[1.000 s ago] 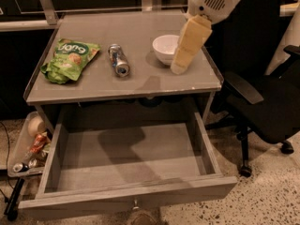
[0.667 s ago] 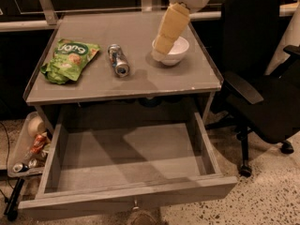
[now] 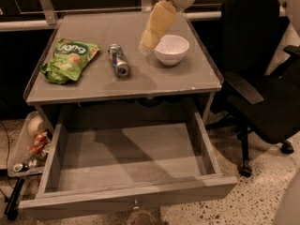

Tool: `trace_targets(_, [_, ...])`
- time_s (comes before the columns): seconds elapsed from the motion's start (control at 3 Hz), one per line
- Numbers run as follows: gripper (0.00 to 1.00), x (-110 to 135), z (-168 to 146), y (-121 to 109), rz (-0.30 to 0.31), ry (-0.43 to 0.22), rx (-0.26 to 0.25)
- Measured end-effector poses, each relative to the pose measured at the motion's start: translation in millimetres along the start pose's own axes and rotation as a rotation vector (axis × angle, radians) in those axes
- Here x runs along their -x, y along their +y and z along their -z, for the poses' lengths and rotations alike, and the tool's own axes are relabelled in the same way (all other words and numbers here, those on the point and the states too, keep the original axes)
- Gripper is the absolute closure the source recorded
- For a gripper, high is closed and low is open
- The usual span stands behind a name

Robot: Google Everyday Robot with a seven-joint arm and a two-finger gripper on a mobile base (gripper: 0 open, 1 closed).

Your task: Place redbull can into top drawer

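Movement to the left is the main change: a second ago the pincer [image 3: 148,41] hung over the right side of the table [image 3: 154,83], then above the white bowl [image 3: 171,48]. Now its tip hovers just left of the bowl's rim, between the bowl and the redbull can [image 3: 119,60]. The can itself has not moved. It lies on its side on the table, one shiny end turned toward the camera, with the green snack bag [image 3: 70,60] on its other side, and it is not touched by anything. Whether the pincer is wide or narrow I cannot tell. It shows only as one pale yellow shape pointing down and to the left, and it seems to carry nothing, though the view of its tip is poor. The top drawer [image 3: 131,198] stands pulled out under the table edge and has not shifted, so the place for the can is ready. In my judgement the arm is in the approach step — it passes the bowl on the way to the can — and the grasp, the lift and the lowering into the drawer are all not yet done. The next move probably calls for going further left and down over the lying can, taking care not to roll it toward the bag.
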State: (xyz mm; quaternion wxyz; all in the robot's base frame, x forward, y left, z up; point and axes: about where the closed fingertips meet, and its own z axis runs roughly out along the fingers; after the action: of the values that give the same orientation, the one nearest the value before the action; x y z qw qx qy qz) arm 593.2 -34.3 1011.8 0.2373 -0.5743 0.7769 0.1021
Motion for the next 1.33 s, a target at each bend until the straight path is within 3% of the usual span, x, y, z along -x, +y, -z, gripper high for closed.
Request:
trace_targets(0.33, [0.0, 35, -32, -8, -0.037, -0.046, 0.079])
trace_targets(0.67, [0.0, 57, -75, -15, -0.069, -0.041, 0.149])
trace_targets(1.0, [0.0, 60, -80, -18, -0.071, -0.05, 0.147])
trace_targets(1.33, [0.0, 71, -111, -23, -0.088, -0.018, 0.135])
